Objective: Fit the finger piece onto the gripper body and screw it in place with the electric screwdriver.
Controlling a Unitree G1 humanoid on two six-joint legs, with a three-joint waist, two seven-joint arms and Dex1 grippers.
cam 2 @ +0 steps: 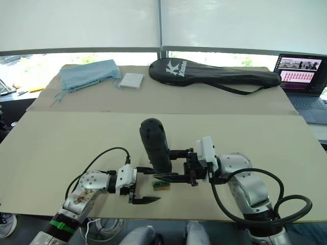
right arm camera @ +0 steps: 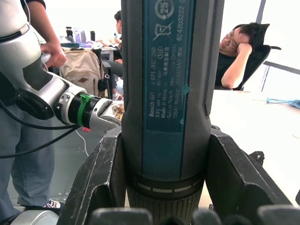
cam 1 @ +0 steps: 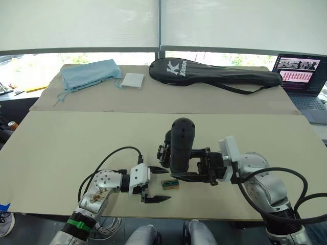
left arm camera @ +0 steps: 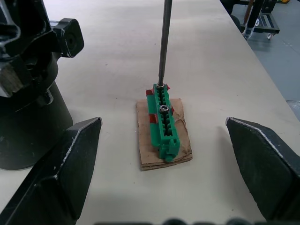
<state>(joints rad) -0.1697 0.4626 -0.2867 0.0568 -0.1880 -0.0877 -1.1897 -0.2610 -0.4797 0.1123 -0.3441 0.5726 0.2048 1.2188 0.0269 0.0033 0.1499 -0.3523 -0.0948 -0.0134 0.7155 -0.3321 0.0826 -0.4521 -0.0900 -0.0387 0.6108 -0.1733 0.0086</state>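
Observation:
My right gripper [cam 1: 177, 164] is shut on the electric screwdriver [cam 1: 182, 144], a thick black cylinder held upright with its rounded end up; its barrel [right arm camera: 168, 89] sits between the two fingers. The thin metal bit [left arm camera: 164, 42] points down, with its tip on a small green-brown box [left arm camera: 163, 123] holding screws. My left gripper [cam 1: 153, 185] is open just left of that box, and its fingertips [left arm camera: 89, 133] flank the box without touching it. The gripper body [left arm camera: 33, 56], a chunky black mechanism, stands on the table [cam 1: 76, 138] beside the screwdriver. I cannot make out the finger piece.
On the far table lie a black racket bag [cam 1: 214, 74], a blue cloth bag [cam 1: 91, 74] and a white pad [cam 1: 133, 80]. A laptop [cam 1: 301, 74] stands at the far right. The table's front edge runs close under both arms. A seated person [right arm camera: 239, 51] shows in the right wrist view.

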